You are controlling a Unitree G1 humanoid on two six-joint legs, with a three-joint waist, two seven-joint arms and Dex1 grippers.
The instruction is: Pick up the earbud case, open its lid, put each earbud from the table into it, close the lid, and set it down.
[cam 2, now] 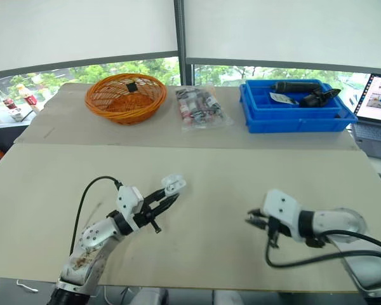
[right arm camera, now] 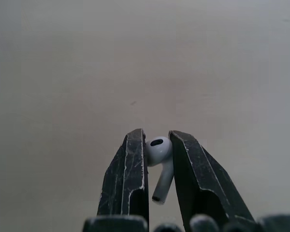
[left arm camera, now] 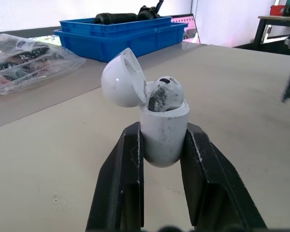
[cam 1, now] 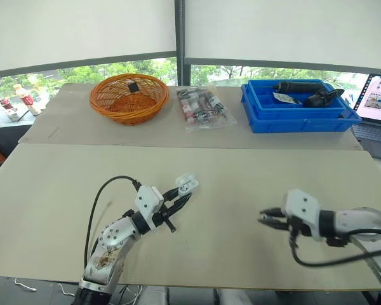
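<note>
Pale matte board covers the worktop (cam 1: 254,171), with a woven orange basket (cam 1: 129,96), a clear bag of small parts (cam 1: 203,108) and a blue plastic bin (cam 1: 292,117) along its far edge. Near left, the left jaws are clamped on the rounded white earbud case (left arm camera: 163,137). Its domed lid (left arm camera: 123,79) is hinged back and one scuffed earbud (left arm camera: 165,94) sits inside. Near right, well apart, the right jaws pinch the second earbud (right arm camera: 159,153) by its glossy head, the stem lying along the fingers toward the wrist. The case lies left of those jaws, so the bud likely needs turning stem-first toward the free socket.
</note>
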